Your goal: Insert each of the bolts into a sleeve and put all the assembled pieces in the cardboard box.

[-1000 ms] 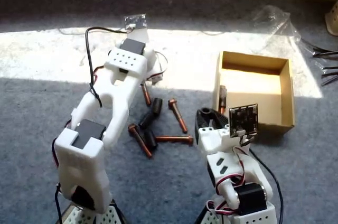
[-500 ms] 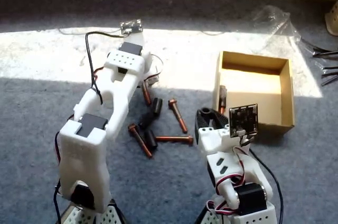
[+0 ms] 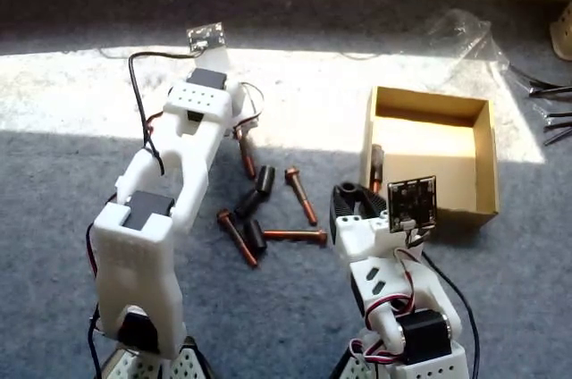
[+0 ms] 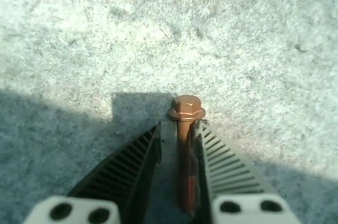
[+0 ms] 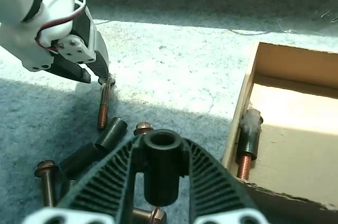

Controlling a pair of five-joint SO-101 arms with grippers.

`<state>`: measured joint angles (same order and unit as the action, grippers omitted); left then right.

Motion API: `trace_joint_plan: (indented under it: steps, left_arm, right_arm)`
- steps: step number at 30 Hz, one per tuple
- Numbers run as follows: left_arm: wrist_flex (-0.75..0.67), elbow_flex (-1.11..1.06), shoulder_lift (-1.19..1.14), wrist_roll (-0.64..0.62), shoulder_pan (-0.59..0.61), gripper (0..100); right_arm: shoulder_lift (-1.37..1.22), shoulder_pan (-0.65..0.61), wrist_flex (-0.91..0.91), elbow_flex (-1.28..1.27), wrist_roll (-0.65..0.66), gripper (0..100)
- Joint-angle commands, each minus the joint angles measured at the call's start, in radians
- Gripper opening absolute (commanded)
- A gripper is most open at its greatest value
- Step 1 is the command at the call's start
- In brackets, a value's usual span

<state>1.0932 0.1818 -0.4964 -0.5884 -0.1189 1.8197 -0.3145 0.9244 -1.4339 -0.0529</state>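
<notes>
Sunlight crosses the grey desk (image 3: 500, 307) in a band from 9 to 3 o'clock in the high view. The left arm stretches from 7 o'clock toward 11. The left tool (image 3: 240, 138) stands at the far end of a rust-coloured bolt (image 3: 247, 159), on the shadow line. At 4 o'clock of that bolt lies a cluster: a second bolt (image 3: 301, 194), a third bolt (image 3: 295, 236) and a fourth bolt (image 3: 237, 237), with loose sleeves (image 3: 265, 180) among them. A bare strip of desk separates the cluster from the cardboard box (image 3: 487, 160) at 3 o'clock. An assembled piece (image 3: 376, 164) lies inside, along the box's left wall. The right tool (image 3: 350, 198) sits just beside the box's near left corner. Toward 12 o'clock of the left tool the sunlit desk lies open. A plastic bag (image 3: 458, 29) and black ties (image 3: 547, 111) lie at 1 to 2 o'clock, by the edge.

In the left wrist view, the left tool's jaws stand apart and straddle the bolt. One finger (image 4: 222, 166) touches the shank and the other leaves a gap. The hex head pokes just past the fingertips, with open desk beyond.

In the right wrist view, the right tool is clamped on a black held sleeve (image 5: 160, 174), upright with its bore showing. The box wall is near on one side and the cluster on the other.
</notes>
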Motion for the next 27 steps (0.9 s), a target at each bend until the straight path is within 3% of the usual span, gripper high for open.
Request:
trace_joint_plan:
  steps: [1,27]
  left_arm:
    - [-0.014,0.033,0.008,-0.008,0.004,12]
    - [-0.037,0.044,-0.061,-0.009,-0.016,8]
  right_arm:
    - [0.016,0.01,-0.036,0.012,-0.003,0.3]
    - [0.016,0.01,-0.036,0.012,-0.003,0.3]
